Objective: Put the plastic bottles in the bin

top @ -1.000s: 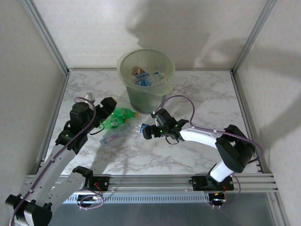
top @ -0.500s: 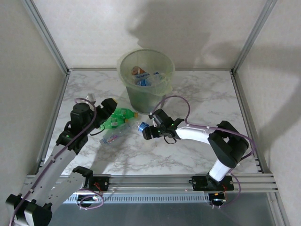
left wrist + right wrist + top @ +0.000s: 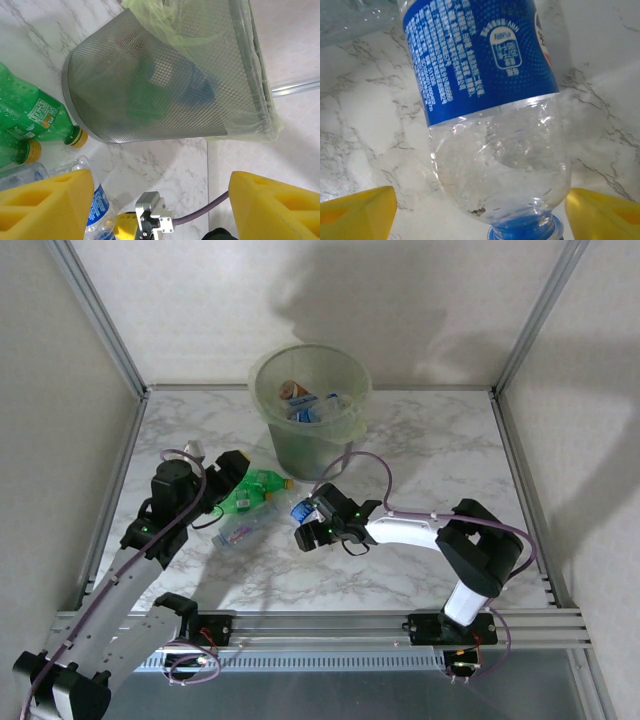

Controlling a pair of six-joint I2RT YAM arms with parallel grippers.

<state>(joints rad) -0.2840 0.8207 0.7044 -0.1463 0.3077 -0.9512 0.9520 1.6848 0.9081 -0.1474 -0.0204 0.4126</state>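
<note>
Left claw is hovering with yellow pads wide apart, gripping nothing, just beside two green plastic bottles with yellow caps lying on the white marble-patterned bench. A crumpled clear plastic bottle is lying just in front of them. Moving right, the right claw is straddling a clear plastic bottle with a blue label and blue cap at its shoulder end. Its pads are apart on either side and not visibly pressing in, and the bottle is looking to be resting on the bench. Just behind, the round tapered mesh bin with pale-green liner is standing upright, already holding several bottles. Step in hand looks like the grasp on the blue-label bottle. The next move is calling for closing squarely on the slippery body, lifting clear of the rim, carrying over the bin mouth and releasing. The green pair and the crumpled one are waiting after that.
</note>
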